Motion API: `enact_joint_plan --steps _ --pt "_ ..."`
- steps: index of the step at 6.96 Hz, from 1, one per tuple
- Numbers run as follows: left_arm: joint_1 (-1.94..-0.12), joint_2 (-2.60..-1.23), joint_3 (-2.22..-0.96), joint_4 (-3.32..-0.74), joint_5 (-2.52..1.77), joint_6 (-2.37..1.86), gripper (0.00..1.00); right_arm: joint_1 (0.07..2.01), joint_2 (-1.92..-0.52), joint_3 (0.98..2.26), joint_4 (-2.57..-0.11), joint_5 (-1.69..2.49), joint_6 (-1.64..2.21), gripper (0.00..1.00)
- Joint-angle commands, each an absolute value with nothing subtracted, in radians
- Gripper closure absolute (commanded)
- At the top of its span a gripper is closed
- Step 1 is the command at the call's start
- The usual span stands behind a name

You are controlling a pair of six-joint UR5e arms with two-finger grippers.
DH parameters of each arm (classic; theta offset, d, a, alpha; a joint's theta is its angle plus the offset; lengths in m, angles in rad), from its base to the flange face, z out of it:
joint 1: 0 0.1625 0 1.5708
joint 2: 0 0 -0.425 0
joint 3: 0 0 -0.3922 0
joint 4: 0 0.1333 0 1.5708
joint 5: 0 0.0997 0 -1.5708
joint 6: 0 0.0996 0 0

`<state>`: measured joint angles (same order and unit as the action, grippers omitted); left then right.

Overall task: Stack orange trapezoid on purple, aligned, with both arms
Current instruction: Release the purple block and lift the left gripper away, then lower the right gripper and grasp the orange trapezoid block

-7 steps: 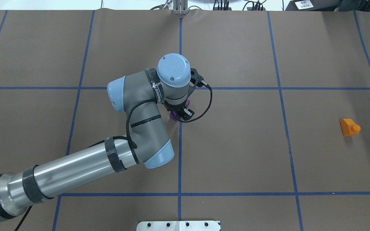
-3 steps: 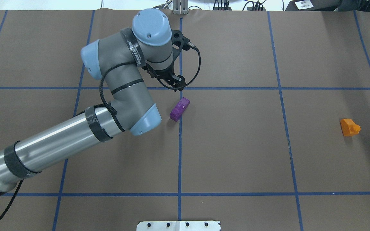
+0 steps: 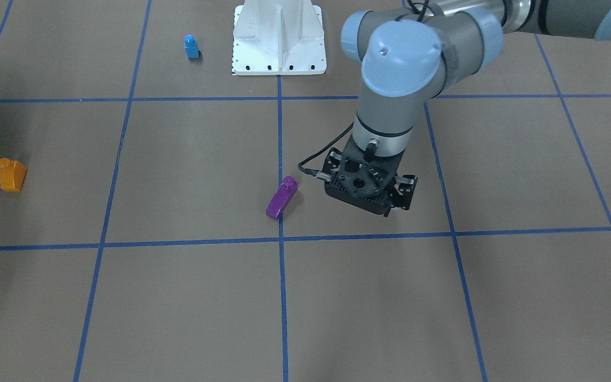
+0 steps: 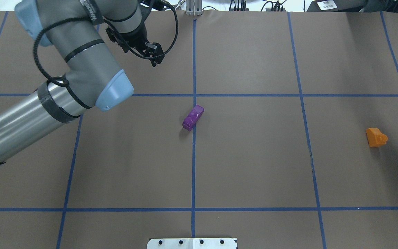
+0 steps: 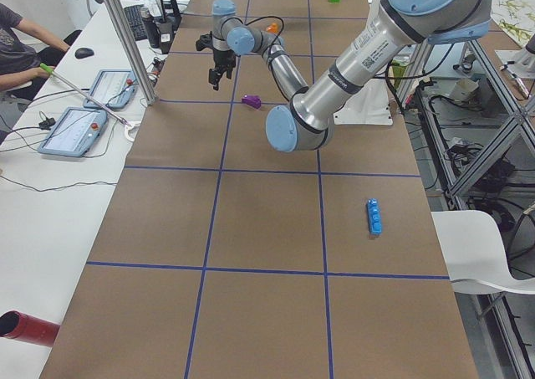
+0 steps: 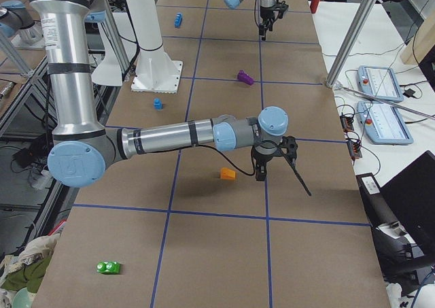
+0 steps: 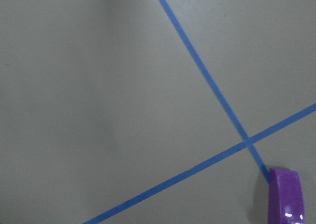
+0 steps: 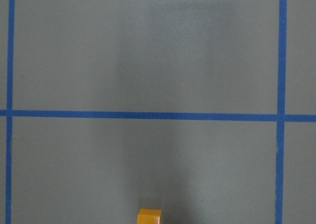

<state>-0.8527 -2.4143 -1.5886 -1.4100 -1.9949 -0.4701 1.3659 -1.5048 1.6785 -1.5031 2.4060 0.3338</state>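
Left hand lifted off purple, spread, empty.

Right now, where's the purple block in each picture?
Front-facing: purple block centre, on blue tape line.
Overhead: purple block centre.
Exterior left: purple block upper middle.
Exterior right: purple block upper middle.
Left wrist: purple block bottom right.
Right wrist: not in it.
Landmark: blue tape line.

no readable text, no legible labels
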Motion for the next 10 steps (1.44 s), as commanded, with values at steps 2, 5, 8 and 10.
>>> enact_joint_plan --steps 2,5,8,10 --pt "-0.9 -2.349 -1.646 -1.391 -1.999 -0.42 0.0 1.212 -1.664 1.697 -1.107 2.304 0.649 0.0" --pt "-0.91 -2.349 -1.647 -1.391 -2.002 -0.42 0.0 1.082 -1.674 1.666 -1.074 2.27 0.676 0.0" --pt "-0.925 -2.342 -1.646 -1.391 -2.034 -0.42 0.0 1.042 -1.669 1.625 -1.072 2.272 0.675 0.0" --pt "-0.928 -2.339 -1.646 -1.393 -2.034 -0.419 0.0 1.026 -1.661 1.608 -1.072 2.267 0.675 0.05"
